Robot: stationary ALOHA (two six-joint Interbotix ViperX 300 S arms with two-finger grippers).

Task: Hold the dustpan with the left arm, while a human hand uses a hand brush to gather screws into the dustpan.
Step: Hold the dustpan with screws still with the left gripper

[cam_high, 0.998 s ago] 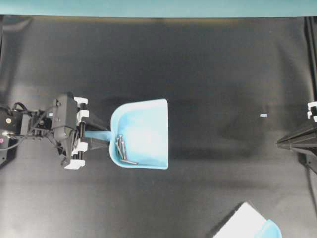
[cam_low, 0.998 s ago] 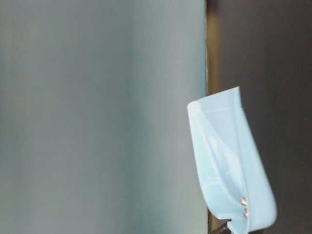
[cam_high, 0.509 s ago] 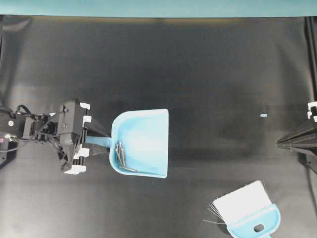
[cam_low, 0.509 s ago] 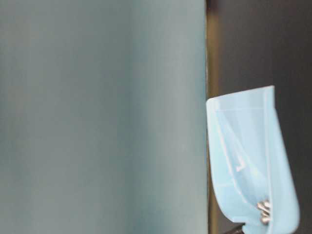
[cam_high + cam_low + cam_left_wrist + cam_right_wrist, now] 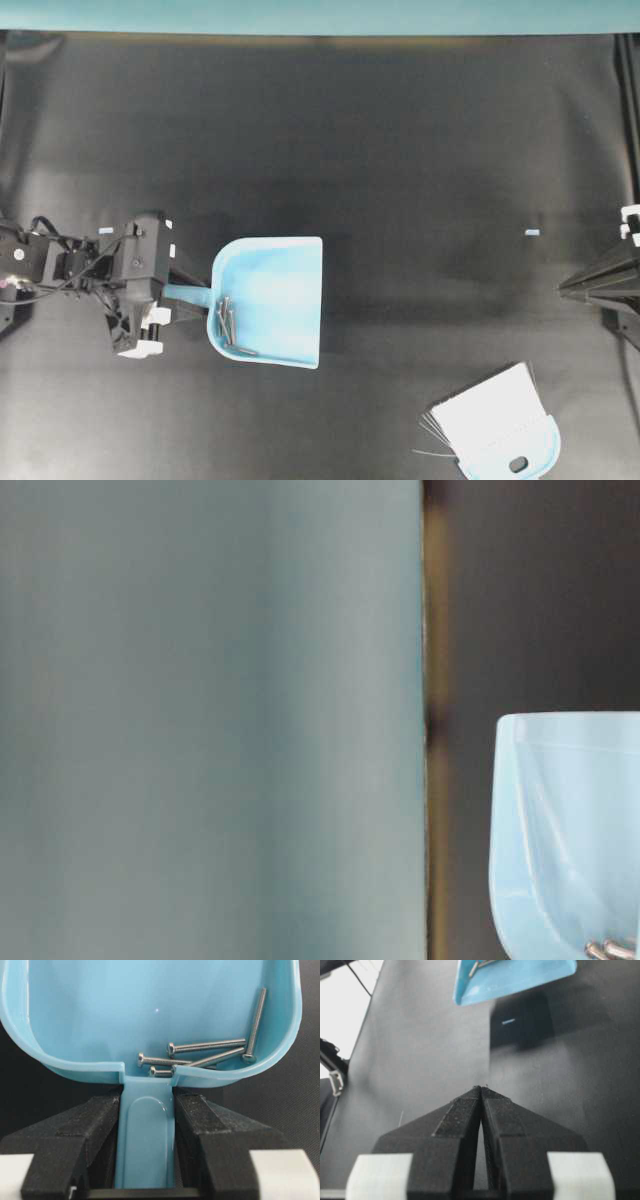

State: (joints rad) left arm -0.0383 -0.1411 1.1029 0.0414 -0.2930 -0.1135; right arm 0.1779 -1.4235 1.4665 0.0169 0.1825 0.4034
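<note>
The light blue dustpan (image 5: 275,300) is at the left of the table, mouth to the right. It also shows in the table-level view (image 5: 565,820), the left wrist view (image 5: 150,1005) and the right wrist view (image 5: 515,975). Several silvery screws (image 5: 225,320) lie at its rounded back (image 5: 210,1052). My left gripper (image 5: 185,295) is shut on the dustpan's narrow handle (image 5: 147,1105). The hand brush (image 5: 495,420) lies at the lower right, bristles toward the upper left. No human hand is in view. My right gripper (image 5: 481,1088) is shut and empty over bare mat.
The black mat (image 5: 400,150) covers the table. A small pale blue speck (image 5: 532,232) lies at the right, also seen in the right wrist view (image 5: 508,1021). The right arm (image 5: 600,285) rests at the right edge. A teal wall (image 5: 200,720) borders the far side.
My left gripper has moved the dustpan left and toward the near edge, with the screws still at its back. The brush came fully into view at the lower right and now lies there.
</note>
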